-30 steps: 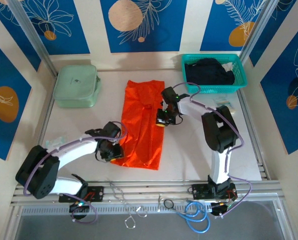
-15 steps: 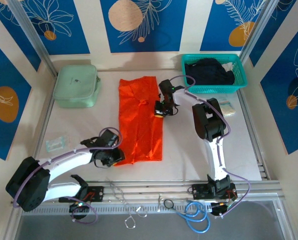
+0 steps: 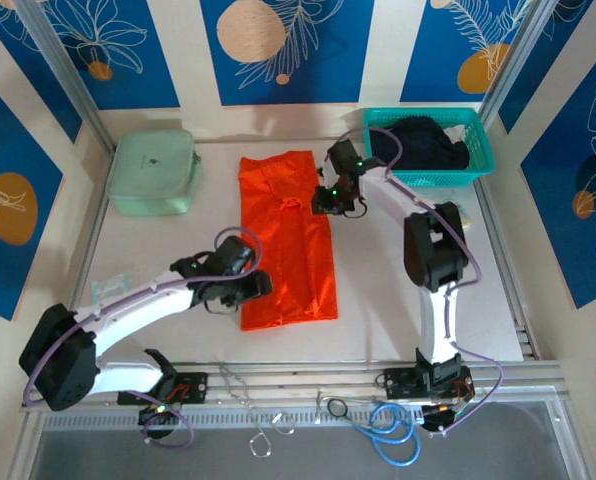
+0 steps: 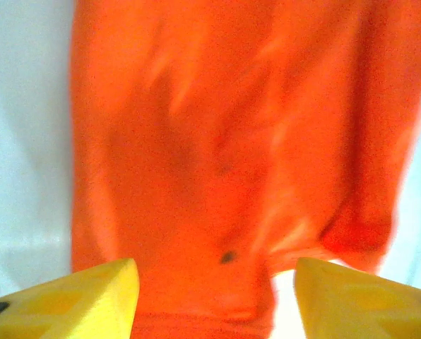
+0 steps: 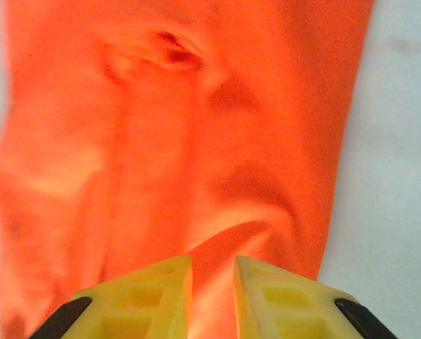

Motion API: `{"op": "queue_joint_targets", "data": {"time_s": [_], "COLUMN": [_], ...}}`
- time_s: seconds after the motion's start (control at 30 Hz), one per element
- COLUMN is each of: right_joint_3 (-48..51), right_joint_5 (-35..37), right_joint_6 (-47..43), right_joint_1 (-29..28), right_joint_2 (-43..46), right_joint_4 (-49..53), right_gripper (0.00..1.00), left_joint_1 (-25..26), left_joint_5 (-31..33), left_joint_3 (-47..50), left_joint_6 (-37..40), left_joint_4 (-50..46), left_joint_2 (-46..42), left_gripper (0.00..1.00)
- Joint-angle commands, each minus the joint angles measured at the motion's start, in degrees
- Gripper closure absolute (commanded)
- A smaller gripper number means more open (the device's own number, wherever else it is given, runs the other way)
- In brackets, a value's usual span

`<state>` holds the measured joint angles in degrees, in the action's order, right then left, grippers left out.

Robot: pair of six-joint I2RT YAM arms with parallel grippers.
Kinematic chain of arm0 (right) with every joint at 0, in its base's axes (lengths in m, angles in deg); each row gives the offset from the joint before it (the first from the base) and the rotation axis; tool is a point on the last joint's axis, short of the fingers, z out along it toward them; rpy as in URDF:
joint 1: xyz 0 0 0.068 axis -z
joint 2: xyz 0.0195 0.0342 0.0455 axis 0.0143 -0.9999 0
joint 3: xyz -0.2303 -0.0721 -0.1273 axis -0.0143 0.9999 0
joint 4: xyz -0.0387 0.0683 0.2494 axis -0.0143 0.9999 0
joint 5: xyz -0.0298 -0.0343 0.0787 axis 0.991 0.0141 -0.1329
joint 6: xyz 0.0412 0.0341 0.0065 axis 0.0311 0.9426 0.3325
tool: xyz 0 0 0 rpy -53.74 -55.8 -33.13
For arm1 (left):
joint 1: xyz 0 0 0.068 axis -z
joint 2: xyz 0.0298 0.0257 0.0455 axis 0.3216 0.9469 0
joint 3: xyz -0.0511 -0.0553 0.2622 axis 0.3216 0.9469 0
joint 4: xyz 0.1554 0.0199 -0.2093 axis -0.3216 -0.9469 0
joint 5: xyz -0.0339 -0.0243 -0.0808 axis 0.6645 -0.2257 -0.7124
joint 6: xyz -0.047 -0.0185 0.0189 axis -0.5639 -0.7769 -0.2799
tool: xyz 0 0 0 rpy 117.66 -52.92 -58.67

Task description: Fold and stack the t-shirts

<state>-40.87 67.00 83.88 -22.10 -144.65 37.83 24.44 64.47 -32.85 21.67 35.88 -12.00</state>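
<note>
The bright orange t-shirt [image 3: 286,240] lies folded into a long strip in the middle of the table, and it shows under both wrist cameras [image 4: 232,127] [image 5: 168,120]. My left gripper [image 3: 258,287] [image 4: 214,282] hovers at the strip's lower left edge, its yellow fingers wide open with nothing between them. At the strip's upper right edge my right gripper [image 3: 324,204] [image 5: 212,267] has its fingers a narrow gap apart, and the orange cloth lies below that empty gap. The black t-shirt [image 3: 418,140] lies bunched in the teal basket.
The teal mesh basket [image 3: 483,155] stands at the back right and a pale green box [image 3: 153,172] at the back left. A small clear packet [image 3: 108,288] lies near the left edge, and another small item [image 3: 458,215] lies right of the right arm.
The left gripper has opened and moved up and right along the shirt's lower edge. The right gripper's jaws have parted slightly. The strip's lower end has shifted right, so it lies straighter.
</note>
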Motion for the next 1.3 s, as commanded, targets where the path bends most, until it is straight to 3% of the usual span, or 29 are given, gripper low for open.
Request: {"op": "queue_joint_targets", "data": {"time_s": [0.0,0.07,0.17,0.27,0.37,0.4,0.47,0.57,0.63,0.73,0.8,0.97,1.27], "right_joint_3": [2.0,5.0,11.0,18.4,27.4,29.7,33.1,32.4,34.5,40.8,44.9,54.2,55.9], "right_joint_5": [-0.6,0.8,3.0,1.4,0.6,1.8,2.3,1.6,1.4,6.5,8.1,3.7,4.2], "right_joint_6": [-10.2,-15.8,-23.2,-31.7,-46.8,-49.6,-56.6,-68.1,-79.4,-89.5,-92.5,-95.4,-98.5], "right_joint_1": [-1.4,-2.7,-4.6,-5.4,-7.4,-7.8,-7.9,-7.9,-8.7,-11.4,-13.4,-17.6,-23.1], "right_joint_2": [14.7,23.1,35.1,46.3,55.8,58.3,61.7,62.4,63.1,63.7,63.4,61.7,49.3], "right_joint_4": [-0.6,-1.8,-5.5,-9.6,-12.7,-14.0,-13.5,-4.3,2.2,4.3,4.9,1.3,-3.9], "right_gripper": [0.74,0.72,0.65,0.52,0.44,0.33,0.21,0.18,0.18,0.17,0.17,0.18,0.23], "left_joint_1": [0.1,0.1,0.1,0.0,0.0,0.0,0.0,0.0,0.0,0.6,2.1,7.2,10.3], "left_joint_5": [10.6,16.6,22.6,24.1,19.0,16.0,7.4,0.1,-0.5,-0.8,1.0,6.0,6.4], "left_joint_3": [-8.7,-13.0,-16.3,-16.1,-13.8,-12.8,-9.2,-4.6,-5.5,-11.5,-12.0,-2.7,4.2], "left_joint_6": [13.0,22.9,39.7,56.9,74.2,80.0,94.4,114.5,121.9,128.0,129.2,131.4,134.2], "left_joint_4": [-5.9,-5.0,2.3,13.4,23.7,25.9,28.5,28.8,23.5,4.9,-2.0,-2.8,-7.1], "left_joint_2": [-2.8,-4.3,-7.2,-9.6,-11.0,-11.6,-13.4,-15.6,-15.1,-12.5,-11.6,-14.1,-14.2], "left_gripper": [0.24,0.00,0.01,0.01,0.01,0.01,0.00,0.05,0.09,0.16,0.16,0.00,0.01]}}
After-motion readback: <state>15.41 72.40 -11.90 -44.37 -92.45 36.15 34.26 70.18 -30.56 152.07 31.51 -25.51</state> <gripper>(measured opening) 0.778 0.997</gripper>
